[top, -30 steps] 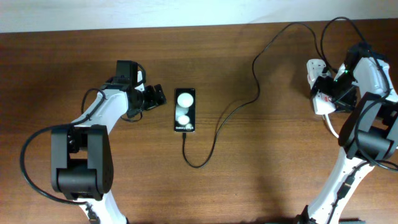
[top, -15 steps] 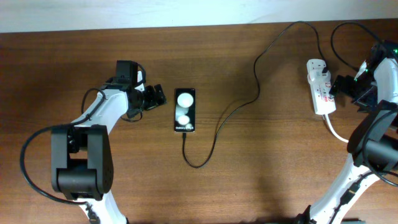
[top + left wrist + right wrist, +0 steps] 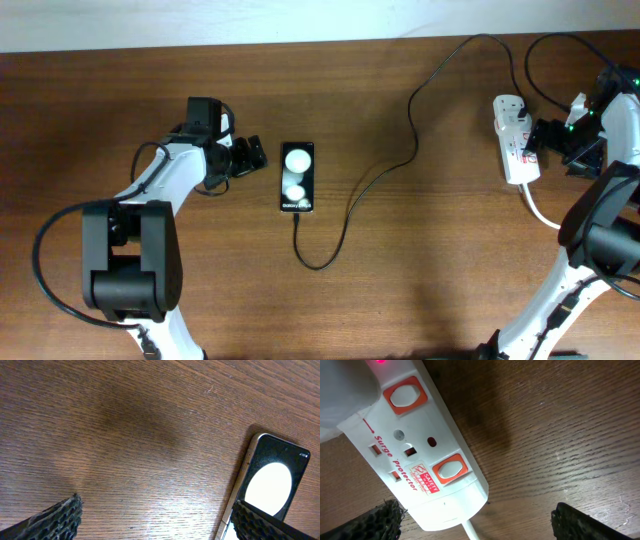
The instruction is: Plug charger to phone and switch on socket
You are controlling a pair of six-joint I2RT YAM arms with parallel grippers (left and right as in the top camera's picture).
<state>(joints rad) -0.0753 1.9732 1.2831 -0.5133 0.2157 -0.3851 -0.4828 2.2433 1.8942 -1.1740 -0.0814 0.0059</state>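
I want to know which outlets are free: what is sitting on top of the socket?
A white plug block sits on the far end of the socket, and whatever outlet lies under it is covered. The near outlet is uncovered, with nothing plugged in.

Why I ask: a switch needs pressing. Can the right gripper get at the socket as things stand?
Probably yes. The right gripper hangs open right beside the socket, and the wrist view shows its switches just ahead of the fingers with nothing between.
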